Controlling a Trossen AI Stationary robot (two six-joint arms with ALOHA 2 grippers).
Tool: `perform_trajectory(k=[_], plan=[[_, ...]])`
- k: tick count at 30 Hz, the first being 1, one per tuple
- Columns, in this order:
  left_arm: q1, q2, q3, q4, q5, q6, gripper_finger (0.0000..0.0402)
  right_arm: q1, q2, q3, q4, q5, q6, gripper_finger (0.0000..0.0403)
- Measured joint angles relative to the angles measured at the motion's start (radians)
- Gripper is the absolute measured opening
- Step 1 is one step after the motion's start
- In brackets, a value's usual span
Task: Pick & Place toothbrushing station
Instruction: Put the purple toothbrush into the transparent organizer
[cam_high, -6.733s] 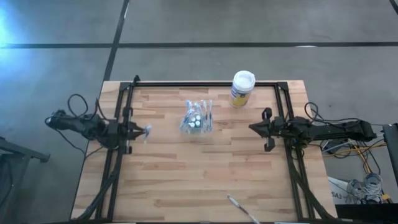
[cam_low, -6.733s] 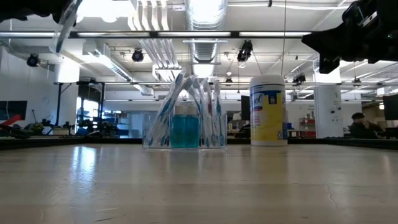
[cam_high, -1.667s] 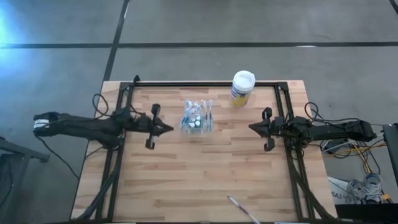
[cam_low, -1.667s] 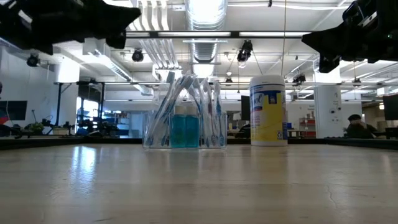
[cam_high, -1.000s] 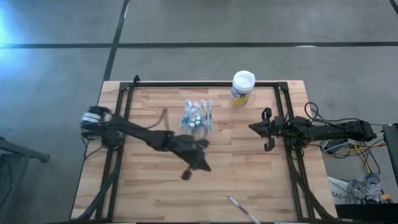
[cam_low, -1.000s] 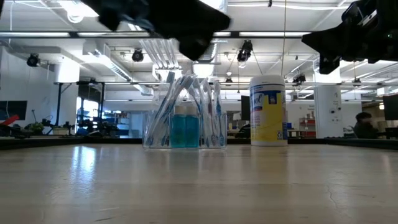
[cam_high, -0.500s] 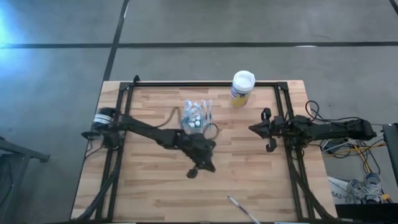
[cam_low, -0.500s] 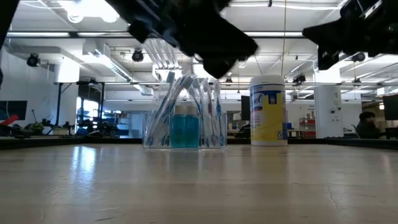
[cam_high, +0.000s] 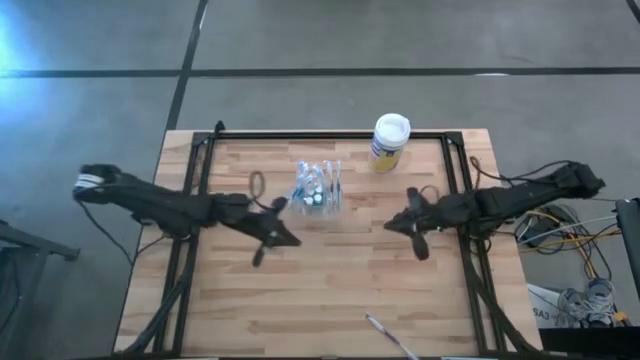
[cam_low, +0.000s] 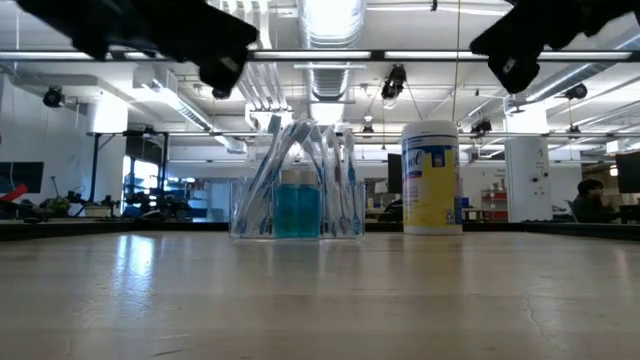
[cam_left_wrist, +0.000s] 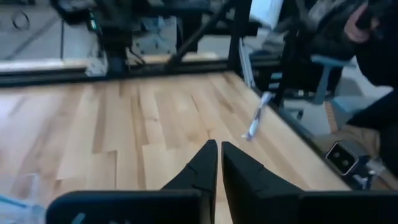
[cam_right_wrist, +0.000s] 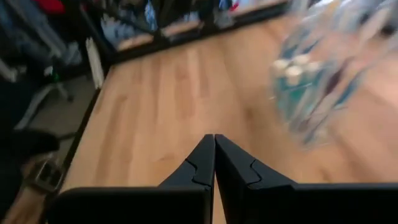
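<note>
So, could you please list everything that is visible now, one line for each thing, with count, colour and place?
holder: one, clear plastic, on the table's far middle, between the two grippers
toothbrushes: several, white and blue, standing in the holder
tubes: a few, teal, white caps, inside the holder; exact count unclear
canister: one, white lid, yellow and blue label, far edge of the table, right of the holder
loose toothbrush: one, pale, lying near the table's near edge
table: one, light wood, dark frame
people: two, one in the room far behind the table, one close by its near edge
left gripper: dark, shut, empty, near-left of the holder
right gripper: dark, shut, empty, right of the holder
</note>
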Motion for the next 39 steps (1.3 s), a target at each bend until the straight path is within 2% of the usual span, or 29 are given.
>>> perform_trajectory(k=[3, 9, 16, 22, 29, 33, 39], plan=[[0.000, -0.139, -0.091, 0.017, -0.002, -0.014, 0.0028, 0.065, 0.114, 0.114, -0.084, 0.007, 0.058, 0.0008], [0.002, -0.396, -0.235, 0.042, -0.073, -0.036, 0.0014, 0.209, 0.311, 0.322, -0.369, 0.128, 0.288, 0.0008], [0.003, -0.566, -0.325, 0.035, -0.092, -0.045, 0.0005, 0.356, 0.522, 0.512, -0.618, 0.122, 0.640, 0.0008], [0.003, -0.593, -0.341, 0.030, -0.091, -0.044, 0.0024, 0.456, 0.701, 0.672, -0.736, 0.100, 0.826, 0.0008], [0.003, -0.580, -0.340, 0.027, -0.069, -0.041, 0.0022, 0.518, 0.909, 0.824, -0.736, 0.053, 0.870, 0.0014], [0.003, -0.569, -0.339, 0.027, -0.050, -0.041, 0.0013, 0.513, 1.013, 0.889, -0.735, -0.051, 0.915, 0.0049], [0.003, -0.562, -0.339, 0.027, -0.047, -0.041, 0.0007, 0.514, 1.132, 0.946, -0.732, -0.221, 0.982, 0.0133]])
